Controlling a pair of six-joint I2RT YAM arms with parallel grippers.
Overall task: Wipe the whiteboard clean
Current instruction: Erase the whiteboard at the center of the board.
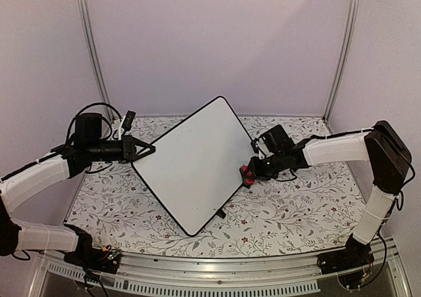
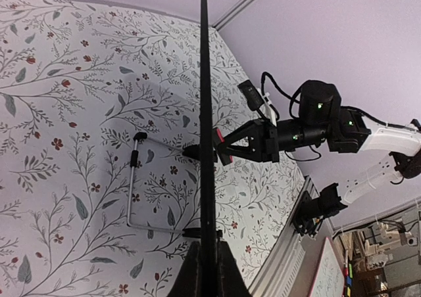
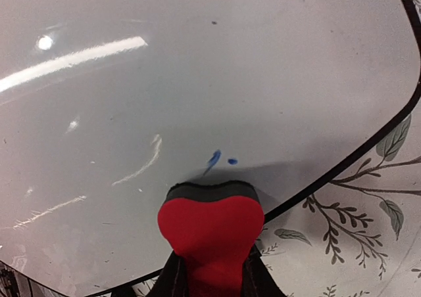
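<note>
From above, the whiteboard (image 1: 194, 165) stands tilted on the bench (image 1: 296, 205). The left pincer (image 1: 148, 149) is clamped on its upper left edge, and the right pincer (image 1: 247, 174) holds a red eraser (image 1: 246, 176) against its right edge.

The left wrist view shows the board edge-on: thin, probably light and stiff, and best held by the black frame, as it is here.

The right wrist view shows a glossy, likely slippery face, with small blue marks (image 3: 220, 158) just above the eraser.

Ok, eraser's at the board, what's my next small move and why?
Probably slide the red eraser in the right gripper forward a touch: two small blue marks sit just ahead of its felt edge on the whiteboard.
</note>
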